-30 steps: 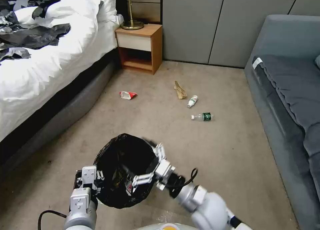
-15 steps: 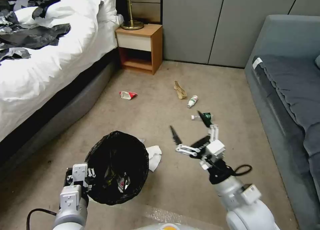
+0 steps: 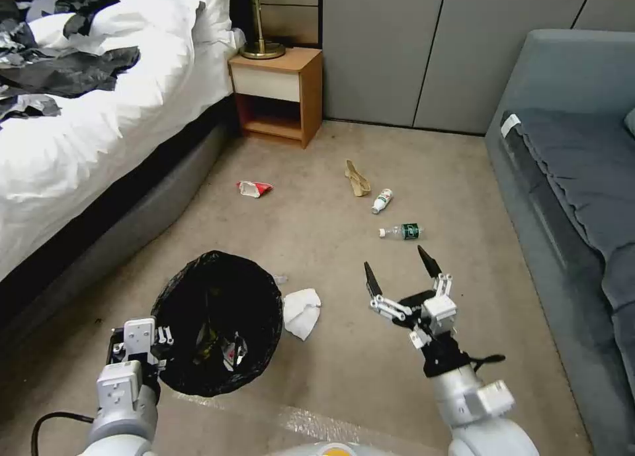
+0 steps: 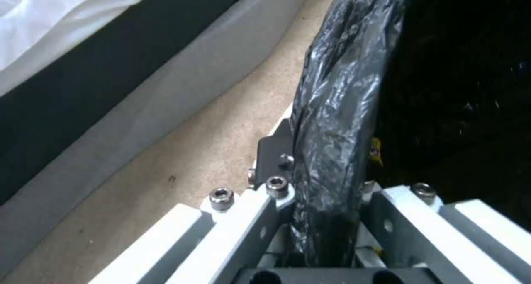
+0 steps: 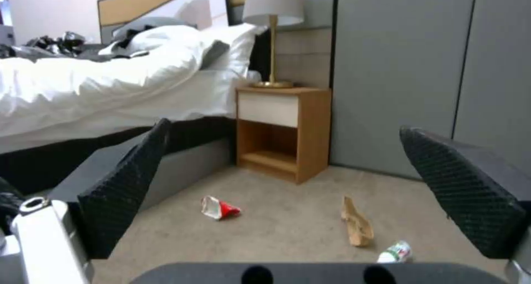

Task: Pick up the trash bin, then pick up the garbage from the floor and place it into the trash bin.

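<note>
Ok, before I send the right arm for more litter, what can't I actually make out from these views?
- Trash bin: head view shows bits inside, too dark against the liner to identify; its white wall is hidden by the bag.
- Left gripper: left wrist view shows it clamped on the rim; the fingertips are hidden by the bag.
- White bottle: cut off by the right gripper's body in the right wrist view.
- Bottle labels: too small to read.

Glossy, crinkled black plastic liner of the round trash bin [image 3: 215, 323]. Crumpled white tissue [image 3: 301, 312] on the beige carpet [image 3: 297, 231] — a red-and-white packet [image 3: 254, 188], a tan peel-like strip [image 3: 357, 178], a white small bottle [image 3: 381, 200] with red-green label, a clear bottle [image 3: 401, 231] with dark green label. Black cross-hatched fingertips [image 5: 462, 190] — right gripper [image 3: 400, 271].
</note>
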You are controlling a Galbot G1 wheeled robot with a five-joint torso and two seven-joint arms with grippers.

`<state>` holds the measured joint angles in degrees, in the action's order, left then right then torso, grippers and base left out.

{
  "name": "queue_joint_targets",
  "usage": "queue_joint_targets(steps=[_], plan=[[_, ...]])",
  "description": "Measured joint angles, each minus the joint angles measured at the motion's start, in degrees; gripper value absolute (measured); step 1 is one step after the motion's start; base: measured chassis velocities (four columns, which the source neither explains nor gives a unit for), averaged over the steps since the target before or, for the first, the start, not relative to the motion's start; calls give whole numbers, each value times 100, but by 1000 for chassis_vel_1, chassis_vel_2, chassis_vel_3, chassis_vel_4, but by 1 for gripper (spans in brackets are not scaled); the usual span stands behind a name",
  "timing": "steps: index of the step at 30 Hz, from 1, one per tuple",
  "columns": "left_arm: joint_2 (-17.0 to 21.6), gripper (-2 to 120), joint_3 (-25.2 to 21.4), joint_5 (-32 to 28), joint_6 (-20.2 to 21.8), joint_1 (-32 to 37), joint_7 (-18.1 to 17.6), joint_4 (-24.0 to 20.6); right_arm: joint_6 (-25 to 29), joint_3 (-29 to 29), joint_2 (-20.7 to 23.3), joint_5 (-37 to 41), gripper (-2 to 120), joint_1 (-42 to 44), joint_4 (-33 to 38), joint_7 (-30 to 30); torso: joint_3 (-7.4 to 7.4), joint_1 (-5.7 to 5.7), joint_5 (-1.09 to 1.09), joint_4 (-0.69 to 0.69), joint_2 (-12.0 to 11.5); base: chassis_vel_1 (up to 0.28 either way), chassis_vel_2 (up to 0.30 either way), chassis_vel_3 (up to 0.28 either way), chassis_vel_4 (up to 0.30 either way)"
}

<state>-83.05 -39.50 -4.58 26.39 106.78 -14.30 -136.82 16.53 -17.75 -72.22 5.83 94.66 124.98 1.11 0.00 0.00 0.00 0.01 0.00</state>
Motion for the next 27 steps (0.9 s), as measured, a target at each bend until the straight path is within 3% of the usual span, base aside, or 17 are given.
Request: queue_joint_targets(steps=[6, 7, 8, 10, 11, 12, 15, 16, 20, 23, 24, 27], plan=[[-63, 1, -57, 5, 32, -70, -14, -29, -784, 204, 320, 656, 100, -660, -169, 153, 0, 0, 1, -1, 0, 0, 0, 0, 0], [-111, 1, -55, 18, 49, -115, -29, -48, -1320, 417, 694, 1219, 100, -1049, -360, 255, 0, 0, 1, -1, 0, 0, 0, 0, 0], [-111, 1, -55, 18, 49, -115, -29, -48, -1320, 417, 694, 1219, 100, -1049, -360, 255, 0, 0, 1, -1, 0, 0, 0, 0, 0], [-167, 1, -49, 34, 68, -173, -46, -66, -2059, 1005, 1485, 1706, 100, -1861, -969, 165, 0, 0, 0, -2, 0, 0, 0, 0, 0], [-170, 1, -62, 30, 78, -195, -47, -66, -2205, 1291, 1637, 1736, 100, -2240, -1266, 84, 1, 0, 1, -2, 0, 0, 0, 0, 0], [-170, 1, -62, 30, 78, -195, -47, -66, -2205, 1291, 1637, 1736, 100, -2240, -1266, 84, 1, 0, 1, -2, 0, 0, 0, 0, 0], [-168, 1, -79, 25, 151, -269, -65, -31, -2304, 2311, 1780, 1651, 100, -3399, -2286, -127, 0, 0, 0, 1, 0, 0, 0, 0, 0], [-168, 1, -79, 25, 151, -269, -65, -31, -2304, 2311, 1780, 1651, 100, -3399, -2286, -127, 0, 0, 0, 1, 0, 0, 0, 0, 0], [-199, 1, 64, 99, 272, -389, -94, -4, -2086, 3705, 1694, 1197, 100, -4574, -3801, -536, 1, 0, 2, -3, -1, 0, 0, 0, 0], [-226, 1, 112, 131, 291, -408, -94, 11, -1993, 4029, 1626, 1011, 100, -4908, -4154, -708, 1, 0, 2, -2, 0, 0, 0, 0, 0], [-250, 1, 148, 168, 299, -422, -95, 44, -1807, 4491, 1509, 742, 100, -5363, -4613, -983, 1, 0, -2, -1, 0, 0, 0, 0, 0], [-254, 1, 162, 184, 300, -424, -94, 73, -1551, 4881, 1363, 507, 100, -5706, -5043, -1209, 1, 1, 0, 0, 0, 0, 0, 0, 0]])
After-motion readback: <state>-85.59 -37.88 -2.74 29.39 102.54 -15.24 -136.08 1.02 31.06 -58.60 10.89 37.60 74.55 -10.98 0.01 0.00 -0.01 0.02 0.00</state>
